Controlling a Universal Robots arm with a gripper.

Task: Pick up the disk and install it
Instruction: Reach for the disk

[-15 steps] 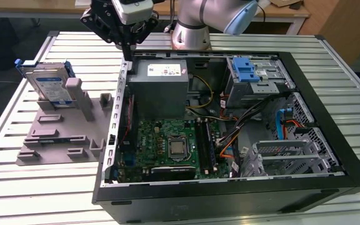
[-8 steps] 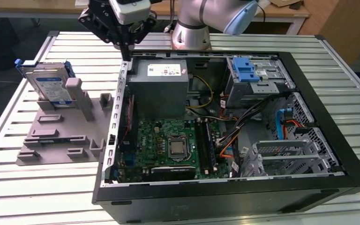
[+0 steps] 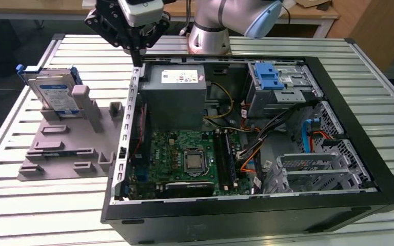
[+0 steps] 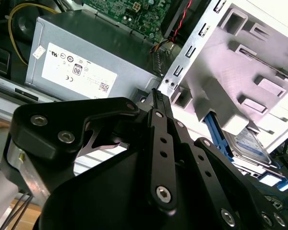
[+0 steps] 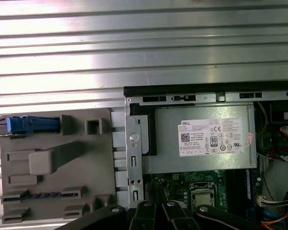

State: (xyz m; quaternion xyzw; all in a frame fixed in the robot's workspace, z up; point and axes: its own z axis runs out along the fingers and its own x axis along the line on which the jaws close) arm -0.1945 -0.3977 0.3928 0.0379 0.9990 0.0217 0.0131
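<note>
The gripper (image 3: 137, 55) hangs over the rim of the open computer case (image 3: 252, 212), beside the power supply (image 3: 176, 100). Its fingers are closed together, gripping nothing. The disk (image 3: 52, 93) stands upright in the grey fixture block (image 3: 60, 146) on the slatted table (image 3: 46, 205), at the exterior view's left, apart from the gripper.

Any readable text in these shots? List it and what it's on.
White power supply label: text and symbols, too small to quote reliably.
Label on the disk: print too small to read.
On the motherboard: no readable markings.
</note>
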